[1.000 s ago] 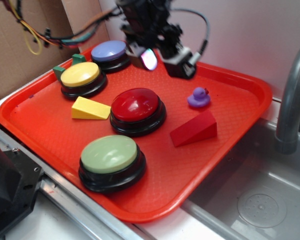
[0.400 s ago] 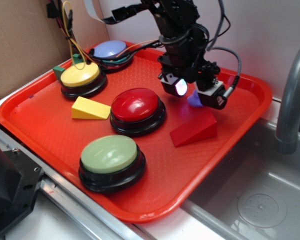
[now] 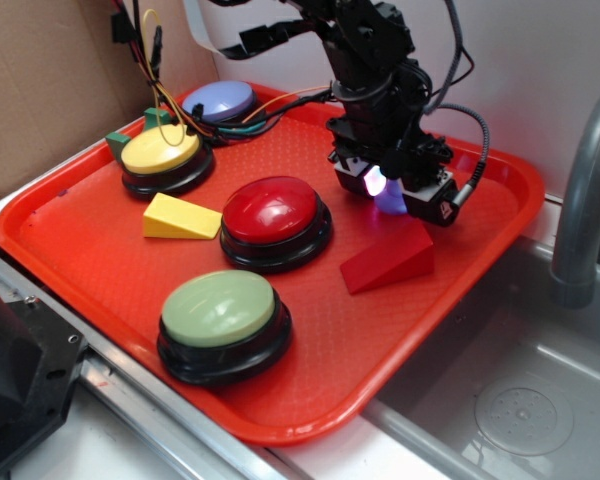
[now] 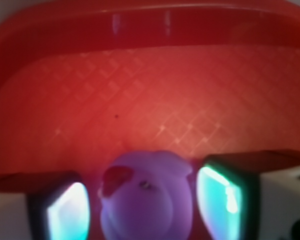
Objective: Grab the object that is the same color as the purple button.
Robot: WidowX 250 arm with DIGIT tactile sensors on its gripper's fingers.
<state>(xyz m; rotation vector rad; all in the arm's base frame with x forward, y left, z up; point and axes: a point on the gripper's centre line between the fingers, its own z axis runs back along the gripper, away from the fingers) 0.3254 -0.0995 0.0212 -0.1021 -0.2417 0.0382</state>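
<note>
red tray (image 3: 480, 250) w/ 4 dome buttons, yellow wedge (image 3: 180, 217), red wedge (image 3: 388, 258), purple duck (image 4: 145, 200)

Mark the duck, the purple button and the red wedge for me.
duck (image 4: 147, 200): wrist view, its head, between the fingers.
purple button (image 3: 218, 99): exterior view, dome top.
red wedge (image 3: 388, 260): exterior view, sloped top face.

robot test bench set up as a mock kitchen, steel sink (image 3: 520, 400), grey faucet (image 3: 585, 190), cardboard backdrop (image 3: 40, 80), loose wiring (image 3: 150, 60)
</note>
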